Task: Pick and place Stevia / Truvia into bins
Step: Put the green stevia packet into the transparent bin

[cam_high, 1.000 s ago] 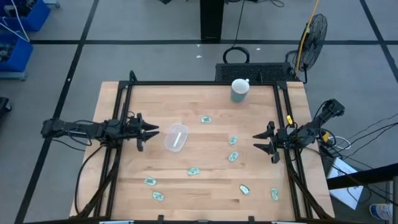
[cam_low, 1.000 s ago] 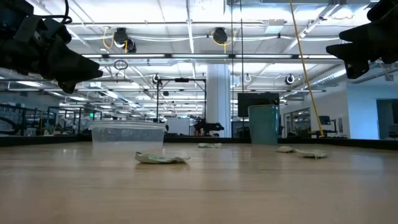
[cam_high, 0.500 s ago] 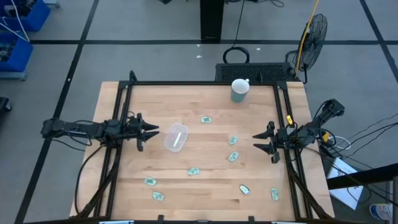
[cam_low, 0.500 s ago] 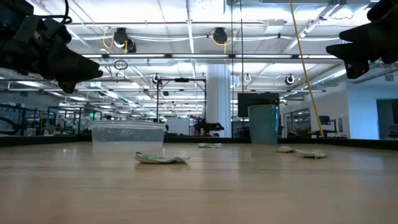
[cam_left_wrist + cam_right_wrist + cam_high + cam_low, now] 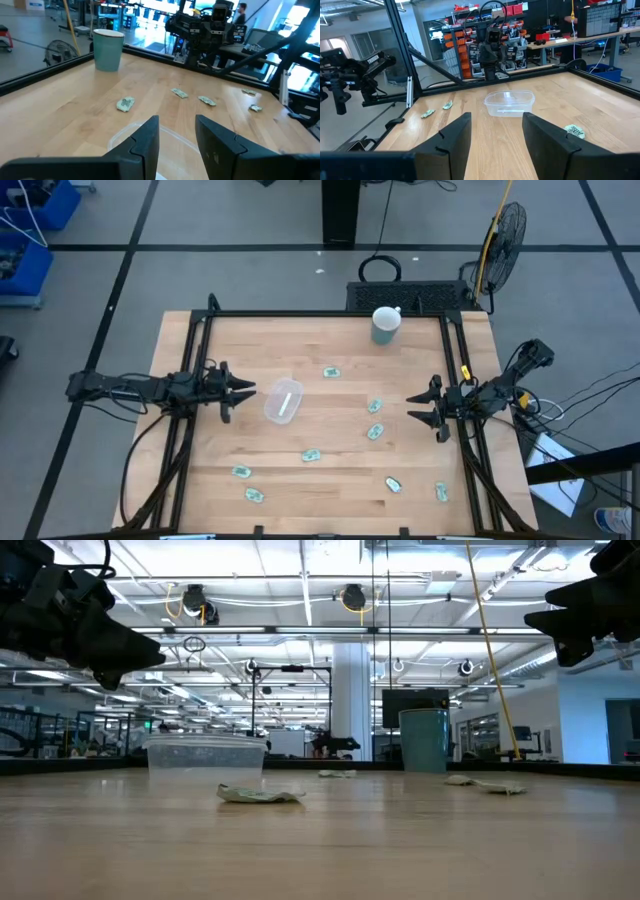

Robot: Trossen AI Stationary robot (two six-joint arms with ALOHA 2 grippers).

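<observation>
Packets (image 5: pixel 375 432) of sweetener, eight by my count from above, lie scattered flat on the table (image 5: pixel 330 340), all outside the clear bin (image 5: pixel 283 400); left gripper (image 5: pixel 244 390) hangs just beside that bin and right gripper (image 5: pixel 414 409) near the table's right edge, both spread and empty. Level with the tabletop, bin (image 5: pixel 205 758) stands upright behind one crumpled packet (image 5: pixel 259 794), a mug (image 5: pixel 423 740) beyond. From the wrists, fingers (image 5: pixel 147 140) and (image 5: pixel 452 137) stand apart; I judge each thin packet needs a low, square pinch.
</observation>
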